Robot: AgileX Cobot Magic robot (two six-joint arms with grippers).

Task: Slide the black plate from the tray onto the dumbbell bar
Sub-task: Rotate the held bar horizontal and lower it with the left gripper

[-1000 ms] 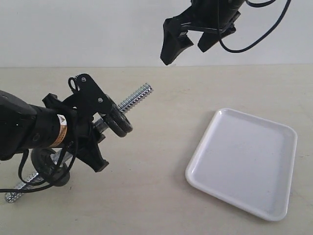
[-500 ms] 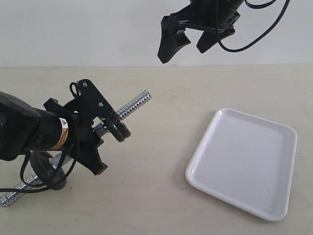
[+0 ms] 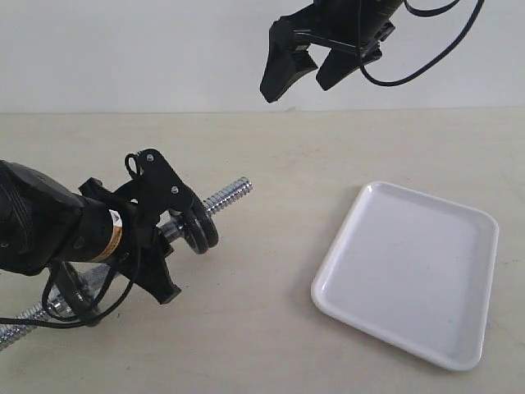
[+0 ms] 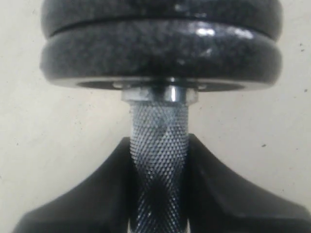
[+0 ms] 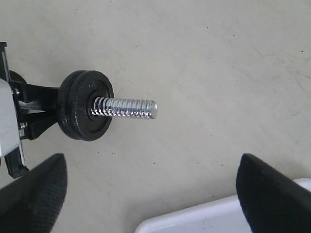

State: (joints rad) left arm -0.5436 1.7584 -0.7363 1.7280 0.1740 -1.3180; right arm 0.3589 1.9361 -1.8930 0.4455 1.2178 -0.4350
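The black plate [image 3: 204, 232] is sitting on the dumbbell bar [image 3: 229, 193] beside its twin, at 9 o'clock from the bare tray [image 3: 410, 271]. The left gripper [image 3: 162, 232] is clamping the bar's knurled middle. The right gripper [image 3: 301, 82] is hanging wide open, holding nothing. The plate looks like dense, rigid iron, probably best pinched across its rim.

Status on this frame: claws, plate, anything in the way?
Left claw clamped on the dumbbell bar. Right claw open, empty, up high. Several black plates on the bar, none on the tray. Threaded end unobstructed.
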